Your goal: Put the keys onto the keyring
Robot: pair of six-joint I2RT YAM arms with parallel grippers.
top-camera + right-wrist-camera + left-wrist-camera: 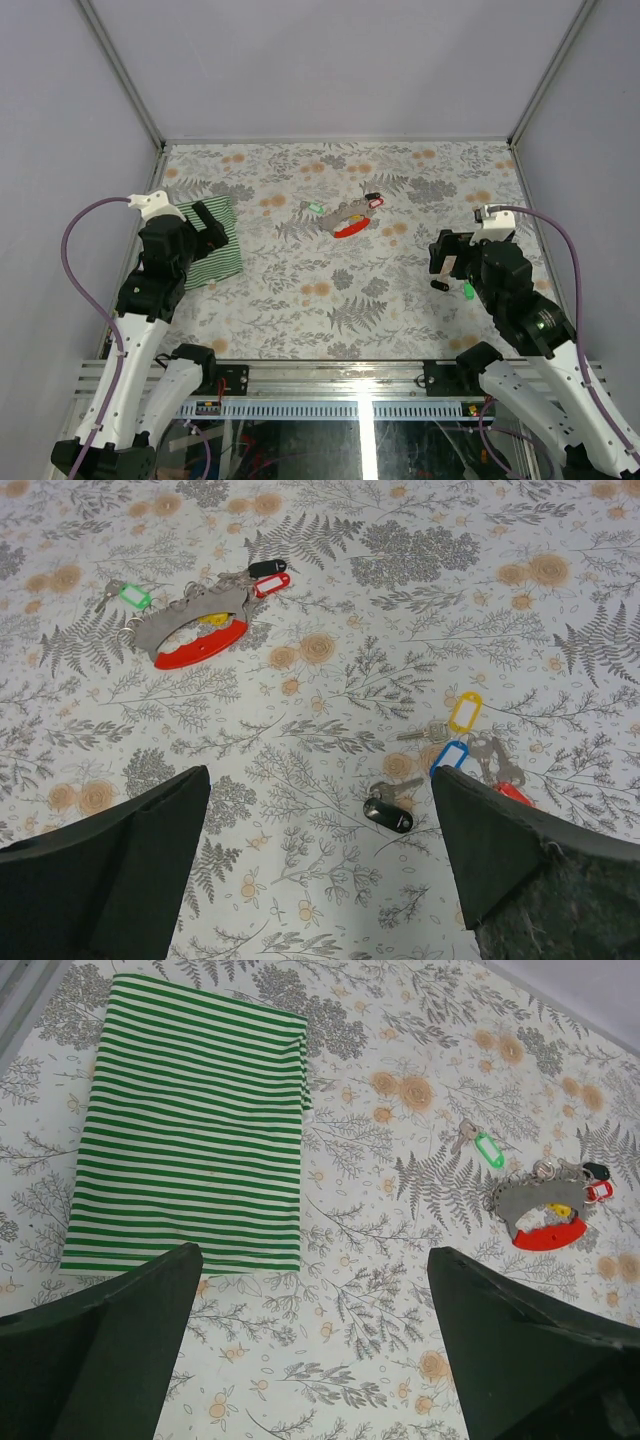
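The right hand (320, 880) hangs spread over the floral bench (330, 695), gripping nothing. Loose keys (452, 754) with yellow, blue, black and red tags lie just ahead, toward its right finger. The keyring (195, 640), grey with a red arc, lies farther ahead on its left, with a green-tagged key (128, 595) beside it. The left hand (315, 1360) is spread too, and a striped cloth (190, 1130) lies ahead of its left finger.
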